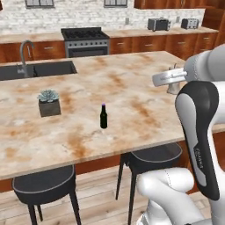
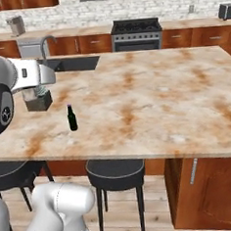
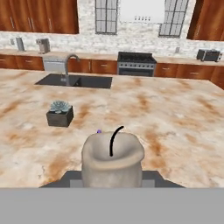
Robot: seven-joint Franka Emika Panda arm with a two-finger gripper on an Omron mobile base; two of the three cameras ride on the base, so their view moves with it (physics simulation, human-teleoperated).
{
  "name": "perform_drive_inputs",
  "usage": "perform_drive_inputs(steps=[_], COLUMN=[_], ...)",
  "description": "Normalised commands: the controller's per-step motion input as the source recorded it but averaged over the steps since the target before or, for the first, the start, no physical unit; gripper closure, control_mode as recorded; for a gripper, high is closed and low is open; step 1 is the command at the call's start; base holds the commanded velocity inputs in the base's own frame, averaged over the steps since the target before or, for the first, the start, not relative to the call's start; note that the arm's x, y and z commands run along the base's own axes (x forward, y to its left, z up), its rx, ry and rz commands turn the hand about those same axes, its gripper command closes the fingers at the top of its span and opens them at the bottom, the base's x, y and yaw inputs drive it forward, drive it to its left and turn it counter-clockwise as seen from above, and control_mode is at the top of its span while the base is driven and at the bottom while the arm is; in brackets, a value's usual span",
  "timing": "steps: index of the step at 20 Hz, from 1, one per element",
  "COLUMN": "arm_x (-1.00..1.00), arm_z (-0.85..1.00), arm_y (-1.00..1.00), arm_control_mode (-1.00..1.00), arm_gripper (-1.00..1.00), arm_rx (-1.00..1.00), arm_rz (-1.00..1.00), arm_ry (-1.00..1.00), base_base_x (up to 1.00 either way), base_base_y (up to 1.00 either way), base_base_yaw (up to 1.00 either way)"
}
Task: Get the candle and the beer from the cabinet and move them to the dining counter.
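So the beer bottle (image 1: 103,116) is already standing upright on the marble island surface (image 1: 132,88), and the candle (image 3: 112,159) is riding in the fingers (image 1: 174,86), which sit wide apart around it. In the hand view it's a pale stubby cylinder with a black wick curling up, right in front of the camera, and the purple cap of the bottle just peeks out behind its rim. So the bottle is straight ahead of the fingers and lower.

From the left base view the hand hangs over the surface on the robot's right side, well apart from the bottle. The little potted succulent (image 1: 48,103) is farther out beyond the bottle on the sink (image 1: 37,70) side.

My take: what's left is setting the candle down. I'd lower it straight and level until the base sits flat on the marble, picking a bare patch short of the bottle so nothing gets knocked. Release only once it's seated, then lift straight up so the fingers don't drag it over.
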Motion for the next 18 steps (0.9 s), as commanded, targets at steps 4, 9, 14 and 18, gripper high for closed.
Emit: perform_drive_inputs(steps=[4, 9, 14, 18], arm_x=[0.00, 0.00, 0.00, 0.00], arm_z=[0.00, 0.00, 0.00, 0.00], arm_y=[0.00, 0.00, 0.00, 0.00], arm_control_mode=[1.00, 1.00, 1.00, 1.00], arm_gripper=[1.00, 1.00, 1.00, 1.00], arm_rx=[0.00, 0.00, 0.00, 0.00], arm_rz=[0.00, 0.00, 0.00, 0.00], arm_ry=[0.00, 0.00, 0.00, 0.00], base_base_x=[0.45, 0.45, 0.58, 0.61], base_base_y=[0.10, -0.29, -0.28, -0.07], base_base_yaw=[-0.03, -0.01, 0.00, 0.00])
